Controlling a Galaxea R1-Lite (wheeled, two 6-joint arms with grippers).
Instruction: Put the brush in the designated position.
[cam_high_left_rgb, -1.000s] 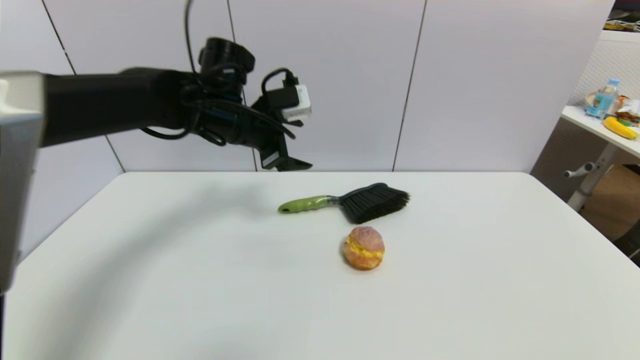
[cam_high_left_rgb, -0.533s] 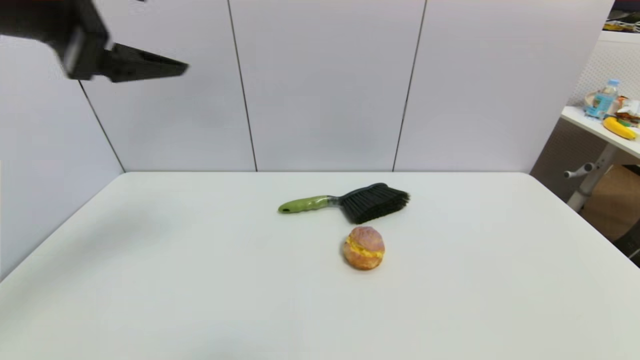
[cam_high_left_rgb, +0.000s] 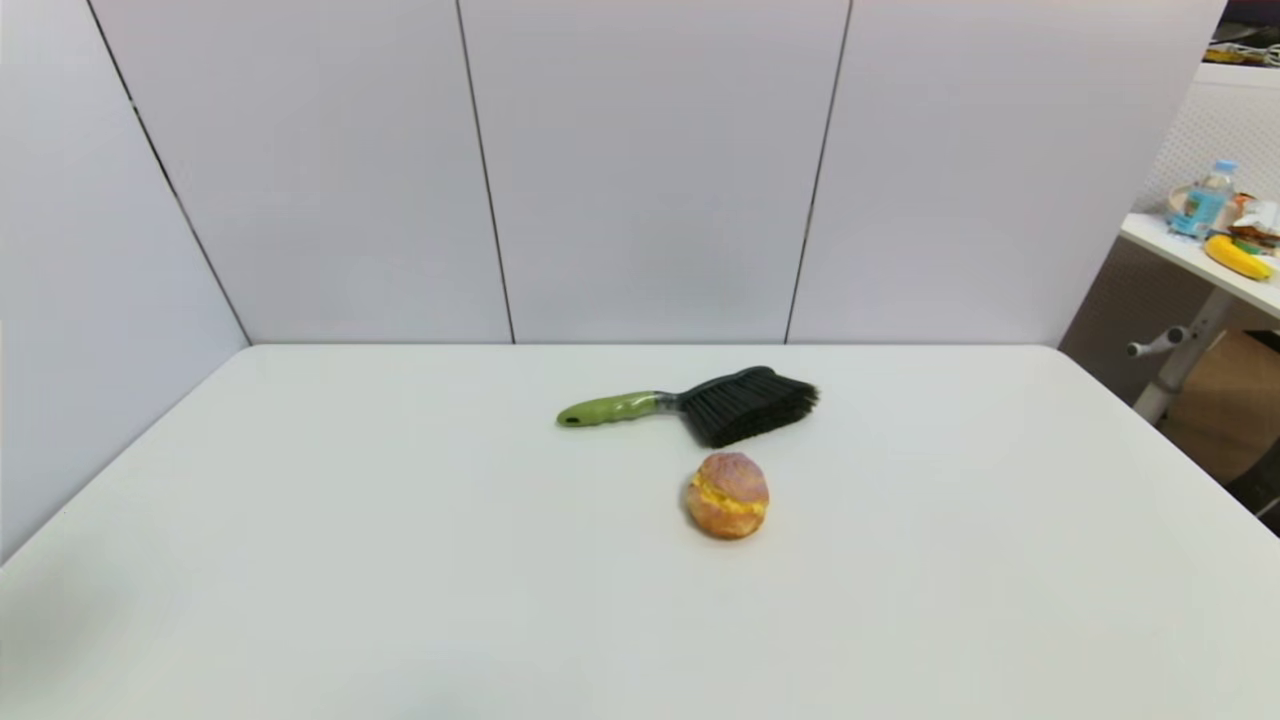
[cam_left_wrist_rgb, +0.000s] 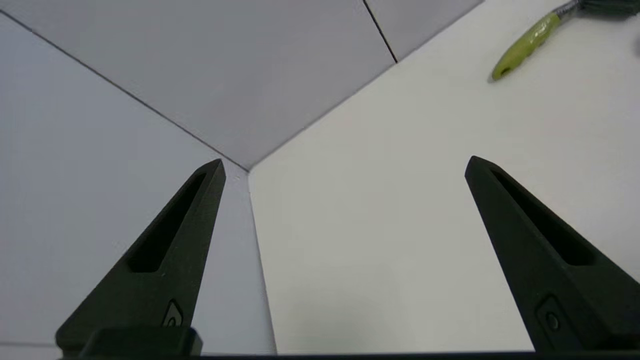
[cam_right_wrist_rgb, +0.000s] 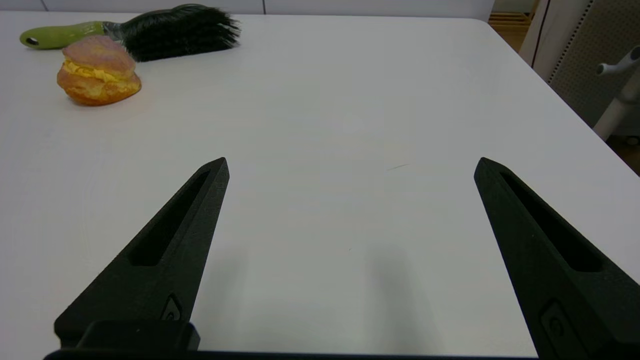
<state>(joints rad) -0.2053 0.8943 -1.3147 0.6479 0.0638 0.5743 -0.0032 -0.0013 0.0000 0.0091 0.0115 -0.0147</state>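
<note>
The brush (cam_high_left_rgb: 700, 402) lies flat on the white table (cam_high_left_rgb: 400, 560) just behind the bun (cam_high_left_rgb: 728, 495), green handle pointing left, black bristles to the right. In the right wrist view the brush (cam_right_wrist_rgb: 150, 31) and bun (cam_right_wrist_rgb: 97, 70) sit far off. Only the green handle and part of the black head of the brush (cam_left_wrist_rgb: 525, 45) show in the left wrist view. My left gripper (cam_left_wrist_rgb: 345, 167) is open and empty, off to the table's left, facing its far left corner. My right gripper (cam_right_wrist_rgb: 352, 167) is open and empty, low over the table's right part. Neither arm shows in the head view.
Grey wall panels (cam_high_left_rgb: 650, 170) close off the table's back and left sides. A side table (cam_high_left_rgb: 1200, 250) with a bottle and a banana stands beyond the right edge.
The left arm, which hung above the brush handle a second ago, swung up and left and has left the head view. Brush and bun have not moved.
</note>
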